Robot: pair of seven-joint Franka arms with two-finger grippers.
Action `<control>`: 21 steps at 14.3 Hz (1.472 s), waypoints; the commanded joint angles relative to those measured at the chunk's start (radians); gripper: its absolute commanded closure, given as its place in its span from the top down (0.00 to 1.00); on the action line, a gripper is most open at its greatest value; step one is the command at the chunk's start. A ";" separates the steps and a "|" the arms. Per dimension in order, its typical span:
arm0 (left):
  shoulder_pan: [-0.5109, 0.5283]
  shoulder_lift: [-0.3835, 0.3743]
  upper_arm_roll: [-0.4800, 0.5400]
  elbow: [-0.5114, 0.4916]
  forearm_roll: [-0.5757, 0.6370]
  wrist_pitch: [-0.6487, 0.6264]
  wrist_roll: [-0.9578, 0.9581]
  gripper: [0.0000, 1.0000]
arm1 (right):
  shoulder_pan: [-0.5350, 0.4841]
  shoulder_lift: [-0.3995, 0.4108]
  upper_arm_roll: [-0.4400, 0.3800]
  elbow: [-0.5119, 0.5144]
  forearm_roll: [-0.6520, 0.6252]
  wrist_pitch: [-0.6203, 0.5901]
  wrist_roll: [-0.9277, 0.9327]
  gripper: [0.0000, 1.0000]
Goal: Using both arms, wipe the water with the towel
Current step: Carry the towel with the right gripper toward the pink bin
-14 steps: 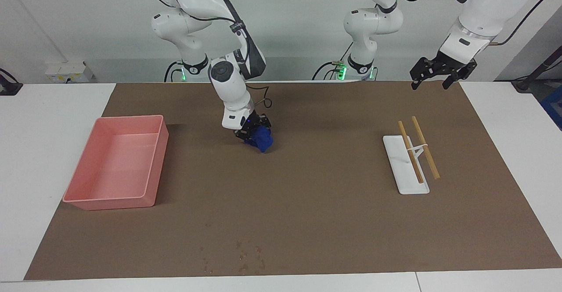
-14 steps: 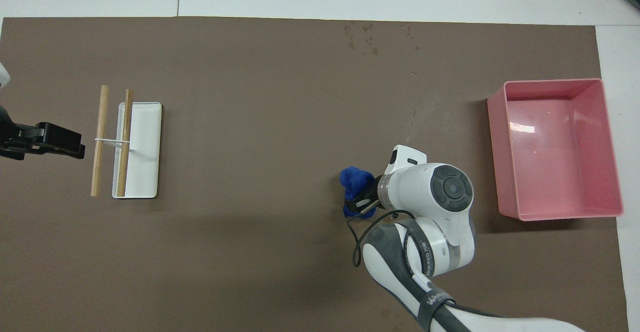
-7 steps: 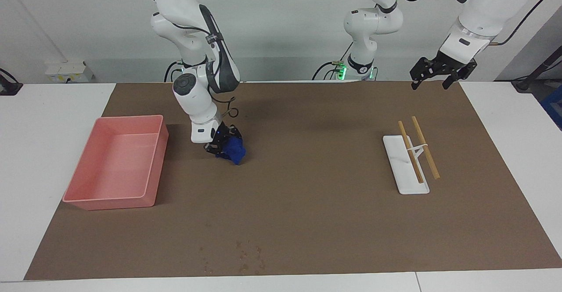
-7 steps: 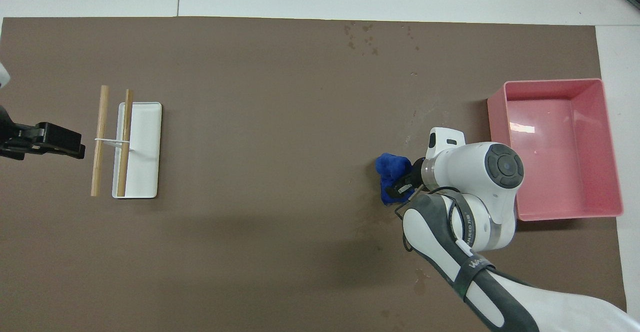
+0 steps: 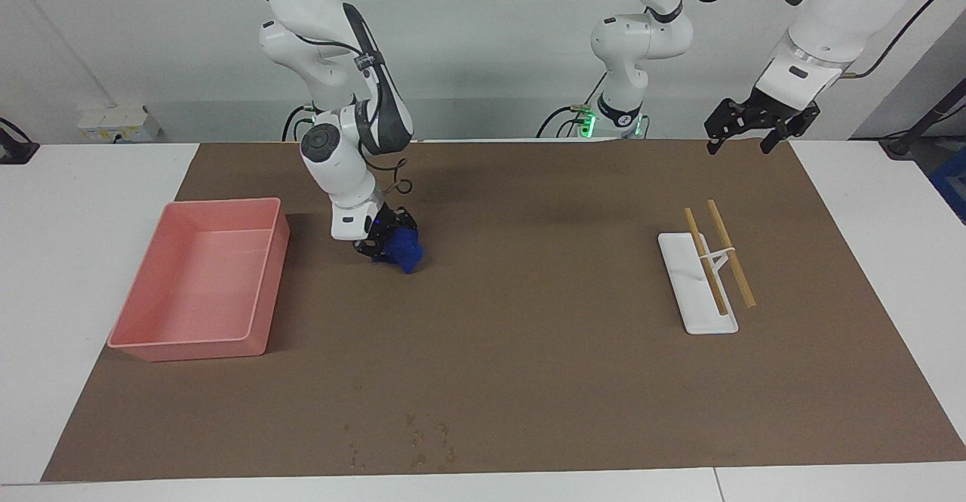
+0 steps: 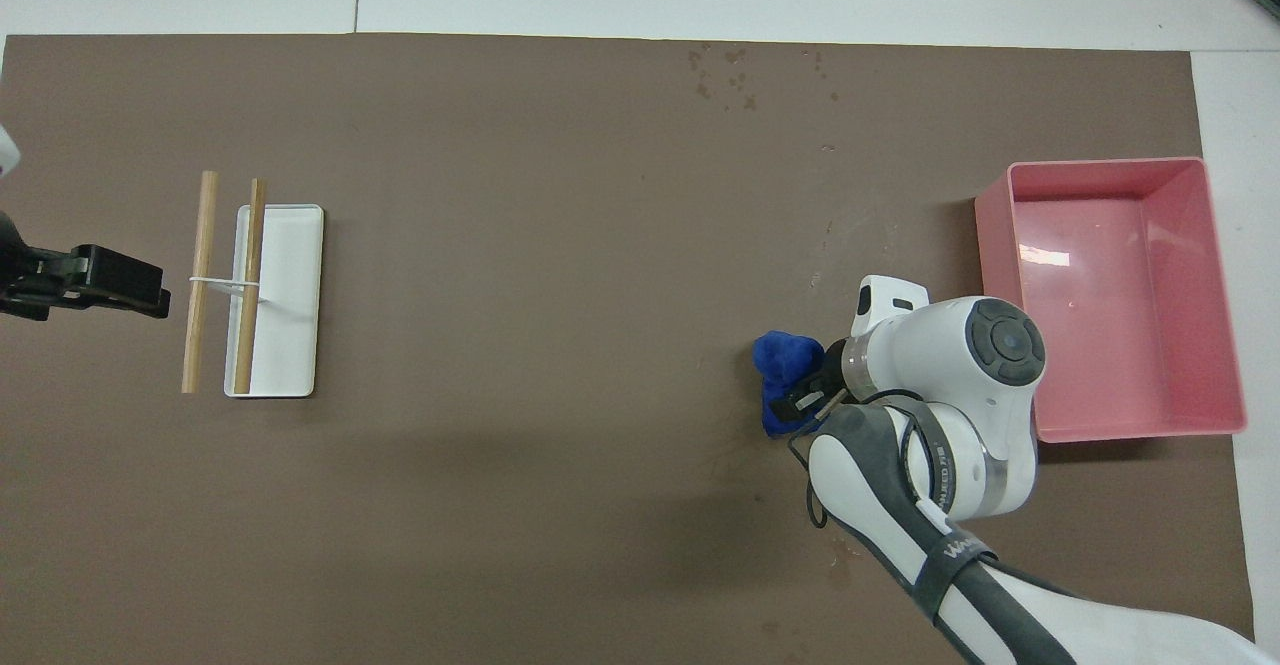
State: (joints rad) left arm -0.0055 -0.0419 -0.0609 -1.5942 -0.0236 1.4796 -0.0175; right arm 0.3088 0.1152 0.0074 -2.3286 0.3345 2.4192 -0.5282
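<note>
Left of centre in the facing view, the right gripper [image 5: 387,241] is down at the brown mat [image 5: 528,351] that covers the table [image 5: 75,185], its jaws closed on the towel [image 5: 406,251], a crumpled deep-blue cloth. The towel bulges out from between the jaws on the side toward the middle of the mat and appears to touch it. In the overhead view the same towel [image 6: 783,377] sits right of centre, and the right gripper [image 6: 815,385] is mostly covered by the arm's white wrist, which enters from the lower right corner of the frame.

Beside the towel, toward the right arm's end of the table, stands the pink tray [image 5: 260,291], an open rectangular bin at the left of the facing view; its wall [image 6: 990,295] appears at the right of the overhead view. Towel and tray are near each other but apart.

Along the lower edge of the facing view, below the towel, a scatter of small dark spots [image 5: 423,441] marks the mat; the same spots [image 6: 730,70] lie near the top of the overhead view, well apart from the towel.

At the upper right of the facing view the left gripper [image 5: 747,136] hangs in the air over the left arm's end of the mat, jaws spread and holding nothing; this arm waits. It shows at the left edge of the overhead view [image 6: 110,285].

Right of centre in the facing view lies a white holder [image 5: 690,294] with two wooden sticks [image 5: 732,257] propped across it, tied by a thin white band.
</note>
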 commanded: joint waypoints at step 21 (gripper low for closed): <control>0.007 -0.015 -0.002 -0.016 -0.012 -0.001 0.008 1.00 | -0.097 0.040 0.005 0.155 -0.270 -0.153 -0.028 0.00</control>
State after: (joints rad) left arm -0.0055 -0.0419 -0.0609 -1.5942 -0.0236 1.4797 -0.0175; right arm 0.2602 0.1368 0.0032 -2.2455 0.0919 2.3362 -0.4793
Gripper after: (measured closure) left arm 0.000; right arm 0.824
